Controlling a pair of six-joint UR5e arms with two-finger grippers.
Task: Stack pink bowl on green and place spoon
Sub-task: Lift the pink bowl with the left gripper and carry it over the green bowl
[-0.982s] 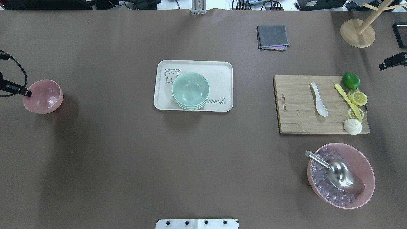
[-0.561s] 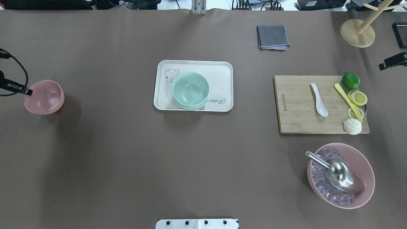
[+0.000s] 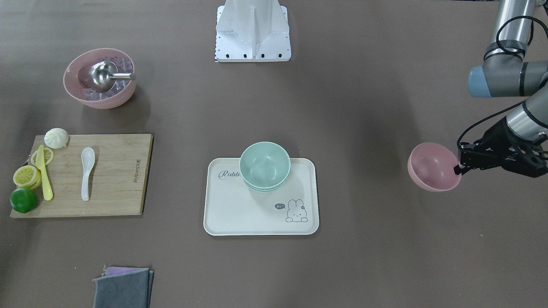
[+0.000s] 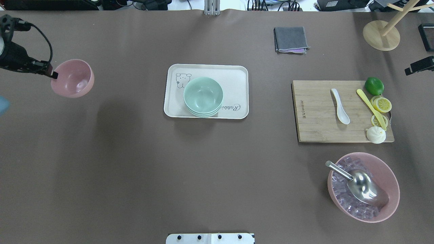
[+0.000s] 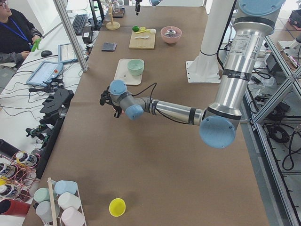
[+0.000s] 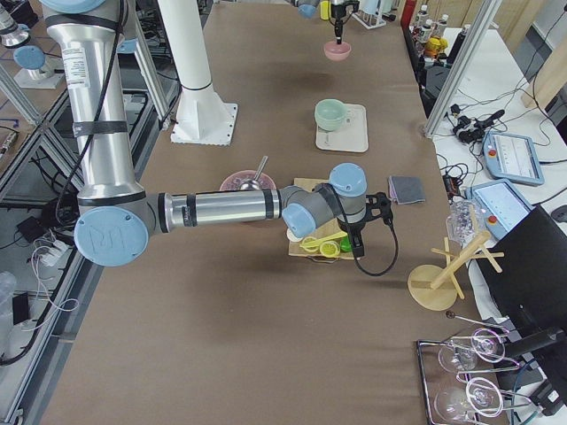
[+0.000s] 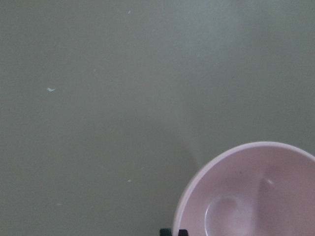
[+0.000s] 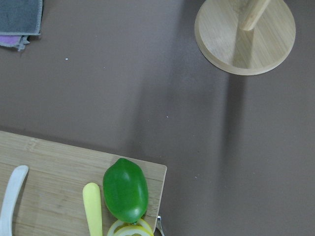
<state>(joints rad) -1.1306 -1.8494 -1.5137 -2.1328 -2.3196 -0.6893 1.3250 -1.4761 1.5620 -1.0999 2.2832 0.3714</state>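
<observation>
My left gripper is shut on the left rim of the pink bowl and holds it above the table, left of the tray; its shadow falls on the cloth below. It shows in the front view with the bowl, and the bowl fills the lower right of the left wrist view. Stacked green bowls stand on the white tray. The white spoon lies on the cutting board. Only a black part of my right gripper shows at the right edge; I cannot tell its state.
On the board's right end lie a lime, lemon slices, a yellow knife and a bun. A large pink bowl holds ice and a metal scoop. A grey cloth and a wooden stand lie at the far side.
My left gripper has carried the pink bowl up off the table, farther from the robot and to the right, towards the tray. The right gripper has not moved.
</observation>
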